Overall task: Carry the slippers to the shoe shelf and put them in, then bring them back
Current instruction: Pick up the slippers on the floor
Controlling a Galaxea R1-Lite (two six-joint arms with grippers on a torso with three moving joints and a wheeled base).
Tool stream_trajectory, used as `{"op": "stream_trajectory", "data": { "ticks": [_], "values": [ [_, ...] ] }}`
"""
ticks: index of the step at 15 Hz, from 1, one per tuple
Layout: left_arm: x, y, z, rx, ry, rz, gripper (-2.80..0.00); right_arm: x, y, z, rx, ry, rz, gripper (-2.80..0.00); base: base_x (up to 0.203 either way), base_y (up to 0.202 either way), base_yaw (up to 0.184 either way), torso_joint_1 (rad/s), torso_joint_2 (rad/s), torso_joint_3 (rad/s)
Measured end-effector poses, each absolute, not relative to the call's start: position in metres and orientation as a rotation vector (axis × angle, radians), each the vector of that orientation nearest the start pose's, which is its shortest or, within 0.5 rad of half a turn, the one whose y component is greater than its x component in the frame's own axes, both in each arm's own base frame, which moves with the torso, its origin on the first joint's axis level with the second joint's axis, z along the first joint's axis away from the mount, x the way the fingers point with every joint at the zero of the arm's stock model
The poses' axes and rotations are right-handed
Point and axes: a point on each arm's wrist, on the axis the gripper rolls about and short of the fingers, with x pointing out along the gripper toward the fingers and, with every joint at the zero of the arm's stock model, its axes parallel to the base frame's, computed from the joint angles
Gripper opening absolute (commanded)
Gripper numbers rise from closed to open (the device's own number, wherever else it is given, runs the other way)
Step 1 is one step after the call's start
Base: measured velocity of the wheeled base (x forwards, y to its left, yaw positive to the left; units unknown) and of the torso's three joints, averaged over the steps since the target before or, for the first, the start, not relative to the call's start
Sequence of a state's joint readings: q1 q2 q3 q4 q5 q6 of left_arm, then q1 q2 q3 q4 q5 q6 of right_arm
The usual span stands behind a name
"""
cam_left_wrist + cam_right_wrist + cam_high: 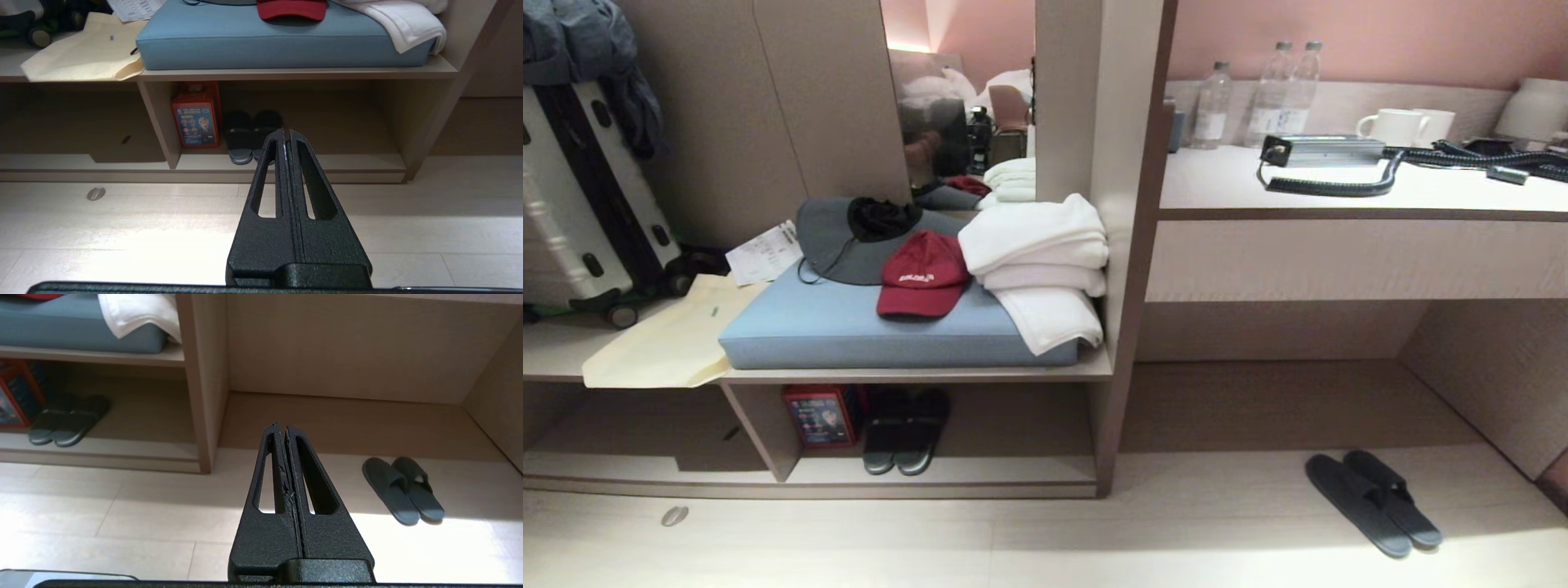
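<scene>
Pale floor [1094, 539] — flat slate-blue slippers [1374, 503], side by side, touching

You will find little you can actually read here. The red cap [923, 273] carries white embroidered lettering on its front, but the letters are too small for you to make out. The red box [195, 118] in the shelf [286, 73] has a printed label with rows of small pictures and a heading line, also illegible. The paper sheet [765, 251] by the suitcase shows printed lines you cannot read. The bottles' labels on the bench [1339, 196] show no legible words.
</scene>
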State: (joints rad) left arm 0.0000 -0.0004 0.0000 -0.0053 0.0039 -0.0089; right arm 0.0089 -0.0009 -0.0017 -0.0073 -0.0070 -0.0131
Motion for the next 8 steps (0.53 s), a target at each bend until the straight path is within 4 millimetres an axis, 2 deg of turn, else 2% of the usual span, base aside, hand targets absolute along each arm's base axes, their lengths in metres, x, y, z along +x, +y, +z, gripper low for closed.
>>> {"op": "stream_trajectory", "data": {
  "ticks": [3,8],
  "values": [
    [-0.0228,0.0001,0.0761,-0.009,-0.006,0.004,-2.80,-0.0230,-0.0004,0.0766,-0.013,-0.009,0.002,-2.80,0.163,0.000,0.003,0.004,0.00,0.002],
    [-0.0228,0.0001,0.0760,-0.009,-0.006,0.004,-2.80,-0.0230,-0.0004,0.0767,-0.013,-0.010,0.002,-2.80,0.000,0.000,0.000,0.000,0.00,0.000]
  ]
}}
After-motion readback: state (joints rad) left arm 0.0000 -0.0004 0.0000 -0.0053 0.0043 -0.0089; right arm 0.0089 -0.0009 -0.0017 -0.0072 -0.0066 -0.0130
